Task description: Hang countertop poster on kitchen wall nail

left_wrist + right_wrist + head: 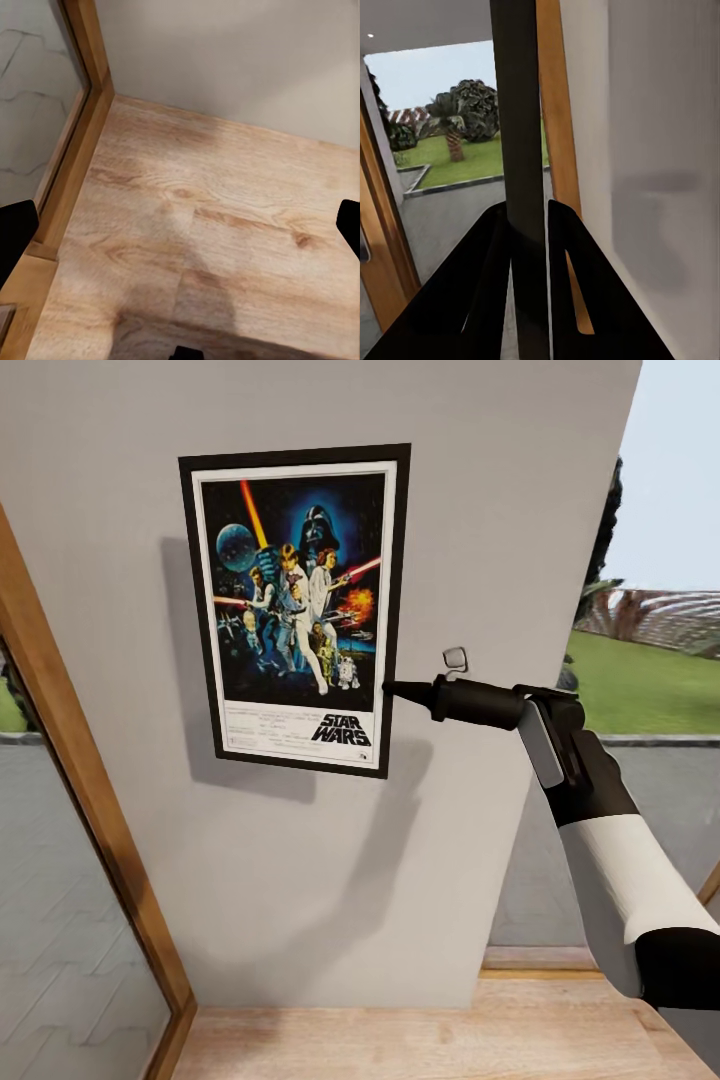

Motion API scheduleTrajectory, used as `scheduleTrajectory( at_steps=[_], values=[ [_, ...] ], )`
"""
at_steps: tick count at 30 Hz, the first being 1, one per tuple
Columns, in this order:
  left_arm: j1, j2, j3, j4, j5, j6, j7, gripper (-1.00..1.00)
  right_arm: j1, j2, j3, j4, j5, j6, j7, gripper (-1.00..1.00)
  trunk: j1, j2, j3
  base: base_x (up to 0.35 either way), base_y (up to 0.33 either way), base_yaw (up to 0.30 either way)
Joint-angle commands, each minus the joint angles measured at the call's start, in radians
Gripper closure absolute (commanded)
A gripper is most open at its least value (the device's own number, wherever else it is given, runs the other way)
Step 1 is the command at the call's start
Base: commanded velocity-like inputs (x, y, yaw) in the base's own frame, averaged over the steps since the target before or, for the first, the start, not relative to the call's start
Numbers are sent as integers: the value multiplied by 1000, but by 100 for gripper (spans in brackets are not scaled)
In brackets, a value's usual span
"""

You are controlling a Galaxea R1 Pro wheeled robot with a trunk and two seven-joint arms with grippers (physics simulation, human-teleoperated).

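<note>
Poster (pixel 296 608) seen just in front of grey wall (pixel 480 510), upright, gripped at right edge by right gripper (pixel 392 688); jaws clamped on poster edge (pixel 519 150). Left gripper (pixel 180 225) fingers spread wide over wooden floor (pixel 210 217).

My head camera faces the pale wall (pixel 300 880) close up, tilted toward the wood floor (pixel 420 1040) at six o'clock. My left wrist camera looks down at that floor (pixel 210 225) and wall base; my right wrist camera sights along the wall (pixel 660 187) toward the garden.
</note>
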Motion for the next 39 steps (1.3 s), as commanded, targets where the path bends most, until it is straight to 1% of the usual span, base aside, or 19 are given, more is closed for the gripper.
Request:
scheduleTrajectory(
  at_steps=[1,12,39],
  values=[
    [0,-1,4,-1,-1,-1,-7,-100,-1,-1,2,0,-9,9,0,100,1,-2,-1,17,0,0],
    [0,-1,4,-1,-1,-1,-7,-100,-1,-1,2,0,-9,9,0,100,1,-2,-1,130,0,0],
    [0,-1,4,-1,-1,-1,-7,-100,0,-5,2,0,-9,9,1,100,1,-2,-1,6,0,0]
  ],
)
